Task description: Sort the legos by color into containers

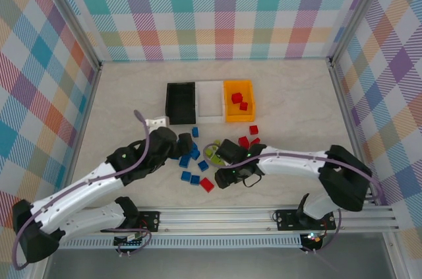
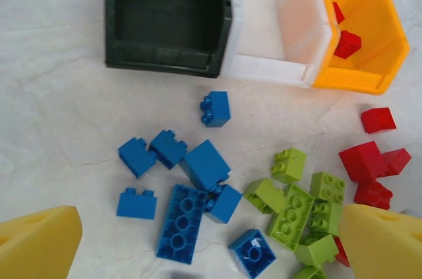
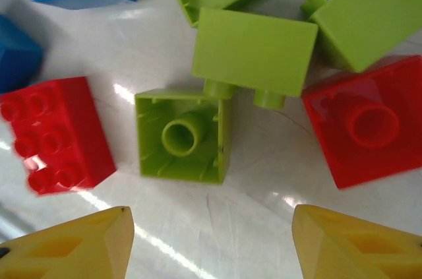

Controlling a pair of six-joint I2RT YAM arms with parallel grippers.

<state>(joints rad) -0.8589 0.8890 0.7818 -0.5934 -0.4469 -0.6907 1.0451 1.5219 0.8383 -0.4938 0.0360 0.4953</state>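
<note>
The table is pale like stone, with thin lines in it, and checked walls of many colours stand around it. A black bin, a white bin and an orange bin sit touching in a row. Two red legos lie in the orange bin. Blue legos, green legos and more red lie loose just in front of the bins. The left gripper hangs over them, fingers wide apart, empty. The right gripper is low over an upside-down green lego, fingers apart, holding nothing.
</note>
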